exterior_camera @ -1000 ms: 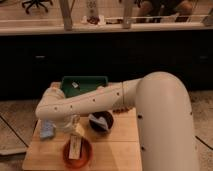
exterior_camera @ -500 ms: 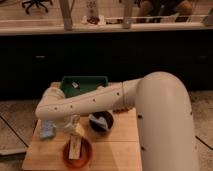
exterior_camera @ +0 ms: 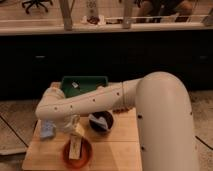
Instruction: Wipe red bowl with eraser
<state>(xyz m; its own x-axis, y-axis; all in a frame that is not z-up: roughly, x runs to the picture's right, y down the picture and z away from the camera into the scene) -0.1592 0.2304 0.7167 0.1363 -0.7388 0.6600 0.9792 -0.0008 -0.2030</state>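
Here, a thick white robot arm (exterior_camera: 100,100) sweeps across from the right over a light wooden table (exterior_camera: 120,150). Behind the arm, a green bin (exterior_camera: 87,83) sits at the table's rear edge. The red bowl (exterior_camera: 77,152) is by the table's front edge, with a dark bowl (exterior_camera: 101,122) just beyond it to the right. The eraser (exterior_camera: 75,147) rests inside the red bowl, long axis running front to back. The gripper (exterior_camera: 74,129) hangs just above the eraser; its grip cannot be made out. A light blue pad (exterior_camera: 47,131) lies left of the red bowl.
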